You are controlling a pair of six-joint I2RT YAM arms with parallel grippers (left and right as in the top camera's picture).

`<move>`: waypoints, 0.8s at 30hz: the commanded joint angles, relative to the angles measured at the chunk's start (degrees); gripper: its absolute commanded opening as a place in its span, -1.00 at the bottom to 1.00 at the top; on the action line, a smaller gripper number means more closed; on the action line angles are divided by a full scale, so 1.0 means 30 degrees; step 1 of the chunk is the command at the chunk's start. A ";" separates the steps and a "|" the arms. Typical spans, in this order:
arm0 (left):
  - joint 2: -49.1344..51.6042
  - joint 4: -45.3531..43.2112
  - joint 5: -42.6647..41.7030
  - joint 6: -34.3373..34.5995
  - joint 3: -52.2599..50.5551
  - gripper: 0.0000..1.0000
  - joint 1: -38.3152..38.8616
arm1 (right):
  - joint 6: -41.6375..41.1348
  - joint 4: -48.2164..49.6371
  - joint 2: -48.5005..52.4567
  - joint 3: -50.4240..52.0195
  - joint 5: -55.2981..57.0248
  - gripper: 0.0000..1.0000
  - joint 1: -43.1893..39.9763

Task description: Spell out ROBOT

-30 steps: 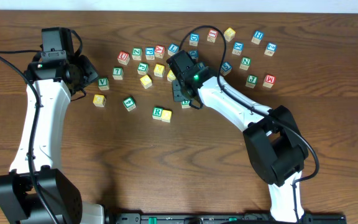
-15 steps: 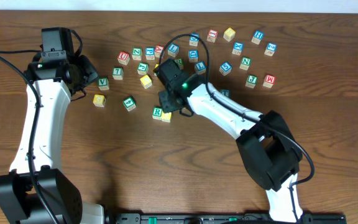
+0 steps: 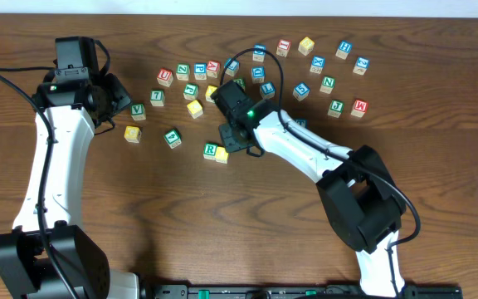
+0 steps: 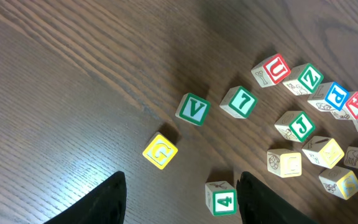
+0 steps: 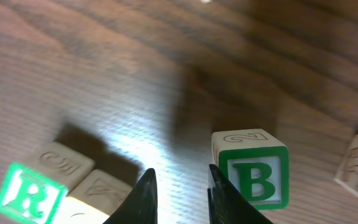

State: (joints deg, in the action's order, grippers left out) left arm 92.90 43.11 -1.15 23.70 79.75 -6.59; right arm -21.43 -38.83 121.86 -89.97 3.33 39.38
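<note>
Midway through the word, on the third letter. Laid on the near part of the surface [image 3: 222, 232]: the green-framed R cube [image 3: 210, 150] with a yellow cube [image 3: 222, 155] touching its right side, the yellow one's letter not readable here.

Step in hand, by the look of it: moving in to grasp the B cube [image 5: 252, 177]. Standing upright on the wood, green B toward the wrist camera, just beside the right tool [image 5: 180, 171] on its outer side, not between the fingers. Fingers there parted by only a narrow gap, bare wood visible through it, nothing gripped. B also apart from the yellow cube, with the tool's fingers between the two in the wrist view. Hidden under the tool from overhead, so no judging the straightness of the row.

Well off to the left, the left tool [image 4: 180, 180]: spread wide, holding nothing, hanging above a loose green V [image 4: 194, 109], yellow G [image 4: 160, 151] and green 4 [image 4: 221, 199].

Next, probably: getting the right tool's fingers around B and closing them, then setting B against the yellow cube, face kept to the front. After that, fetching a second yellow cube and the blue-framed T from the scatter of letter cubes [image 3: 328, 83] at the back.
</note>
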 commanded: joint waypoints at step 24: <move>0.0219 0.0058 0.0233 -0.0255 -0.0007 0.13 0.0007 | -0.2426 -0.0430 0.0117 0.0066 0.2098 -0.59 -0.1268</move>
State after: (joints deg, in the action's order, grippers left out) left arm 92.90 43.11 -1.15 23.70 79.75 -6.59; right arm -26.55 -39.88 121.86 -89.97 8.03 36.47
